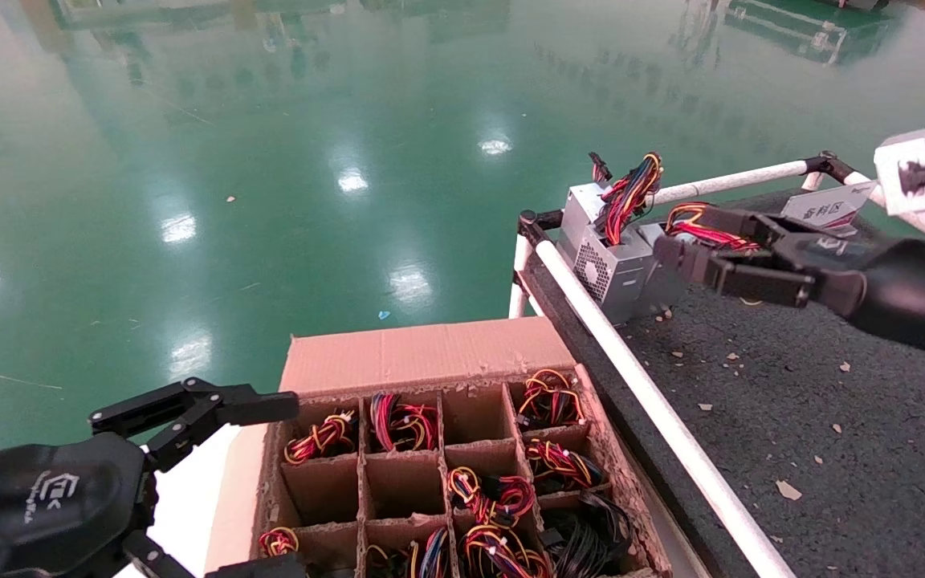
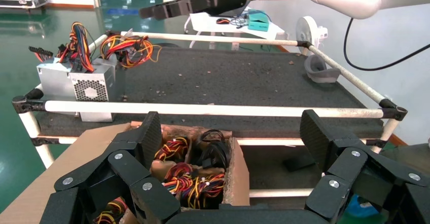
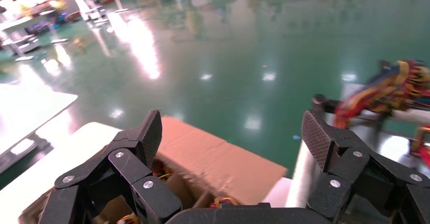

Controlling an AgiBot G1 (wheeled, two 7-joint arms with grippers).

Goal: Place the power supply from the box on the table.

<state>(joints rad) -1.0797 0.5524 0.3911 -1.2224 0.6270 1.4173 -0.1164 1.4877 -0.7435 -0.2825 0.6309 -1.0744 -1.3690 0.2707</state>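
Note:
The box point(image 1: 422, 353) stands low in the head view, its grid cells holding several wire bundles point(image 1: 495, 498). A silver power supply point(image 1: 663, 299) with looped red, yellow and black wires point(image 1: 687, 218) rests at the far left corner of the table point(image 1: 792, 385), behind a vented silver unit point(image 1: 603, 269). My right gripper point(image 1: 681, 233) hovers just beside that power supply's wires, open and empty. Its wrist view faces the box point(image 3: 213, 158). My left gripper point(image 1: 294, 482) hangs open over the box's left side point(image 2: 241, 173), holding nothing.
A white pipe rail point(image 1: 639, 385) edges the table next to the box. A label sign point(image 1: 820, 210) sits at the table's far side, and a grey part point(image 2: 322, 69) lies near the far rail. Cardboard crumbs litter the tabletop.

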